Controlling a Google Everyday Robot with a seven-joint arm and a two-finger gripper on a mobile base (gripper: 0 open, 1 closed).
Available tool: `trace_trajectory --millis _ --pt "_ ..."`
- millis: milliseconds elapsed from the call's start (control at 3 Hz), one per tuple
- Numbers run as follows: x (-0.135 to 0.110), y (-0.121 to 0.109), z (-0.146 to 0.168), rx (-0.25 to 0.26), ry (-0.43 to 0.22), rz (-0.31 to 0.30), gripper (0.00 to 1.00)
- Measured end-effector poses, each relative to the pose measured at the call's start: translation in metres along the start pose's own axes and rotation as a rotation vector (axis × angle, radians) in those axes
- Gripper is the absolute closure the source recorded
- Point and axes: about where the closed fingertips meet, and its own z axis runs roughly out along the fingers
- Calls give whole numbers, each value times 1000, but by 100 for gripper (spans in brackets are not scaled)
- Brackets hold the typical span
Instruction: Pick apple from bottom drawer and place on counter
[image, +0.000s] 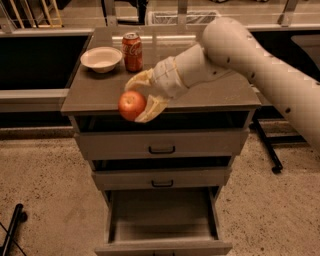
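The red-orange apple is held in my gripper, whose pale fingers close around it. It hangs at the front edge of the counter, left of the middle, level with the slab's edge. My arm reaches in from the upper right across the counter. The bottom drawer is pulled open below, and its bare floor shows nothing on it.
A white bowl and a red soda can stand at the counter's back left. Two shut drawers with black handles sit above the open one. A black leg lies on the speckled floor at lower left.
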Motion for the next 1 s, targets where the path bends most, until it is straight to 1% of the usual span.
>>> trace_trajectory --millis 333,667,1000 --pt "6 -27 -45 112 -36 92 100" --pt "28 -33 -89 267 -64 282 100" --pt "103 -63 -119 460 1 553 98"
